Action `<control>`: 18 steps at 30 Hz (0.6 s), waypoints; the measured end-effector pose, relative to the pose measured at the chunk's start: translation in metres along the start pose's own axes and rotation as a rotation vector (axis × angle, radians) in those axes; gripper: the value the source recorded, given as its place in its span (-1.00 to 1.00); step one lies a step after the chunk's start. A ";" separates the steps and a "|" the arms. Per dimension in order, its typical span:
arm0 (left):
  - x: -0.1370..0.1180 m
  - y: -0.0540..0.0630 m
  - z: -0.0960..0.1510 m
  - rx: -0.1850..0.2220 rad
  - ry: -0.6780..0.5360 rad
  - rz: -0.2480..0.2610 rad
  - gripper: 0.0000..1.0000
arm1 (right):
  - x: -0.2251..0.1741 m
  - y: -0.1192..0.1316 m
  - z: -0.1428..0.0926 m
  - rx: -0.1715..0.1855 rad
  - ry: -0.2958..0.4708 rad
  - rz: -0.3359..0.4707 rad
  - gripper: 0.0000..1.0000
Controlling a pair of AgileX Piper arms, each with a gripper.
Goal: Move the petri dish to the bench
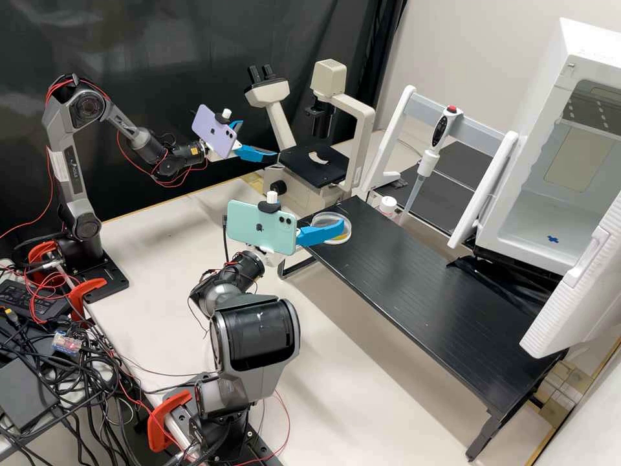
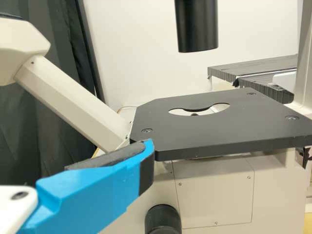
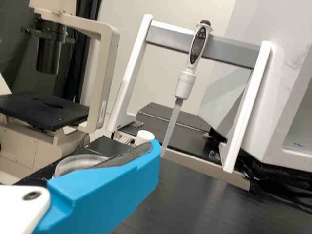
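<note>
The step in hand looks like handling the petri dish (image 3: 80, 160) at the end of the black bench (image 1: 414, 285) nearest the microscope (image 1: 363, 129), probably the pick-up. The right gripper (image 1: 339, 228) is at the dish, just beside the microscope; its near side hides much of the contact, so though it is open, I cannot tell whether it has hold of the dish. The left gripper (image 1: 257, 140), by the microscope's stage (image 2: 219, 129), seems to have its fingers parted, with nothing between them. The next move calls for closing gently on the dish, then lifting it without dragging the rim.
</note>
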 end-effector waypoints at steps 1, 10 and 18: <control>0.000 0.000 0.000 0.000 0.000 0.000 1.00 | 0.000 0.000 0.000 0.002 -0.005 -0.001 1.00; 0.000 0.000 0.000 0.000 0.000 0.000 1.00 | 0.000 0.000 0.001 0.002 -0.011 -0.002 1.00; 0.000 0.000 0.000 0.000 0.000 0.000 1.00 | 0.009 0.009 0.018 0.163 0.004 0.079 1.00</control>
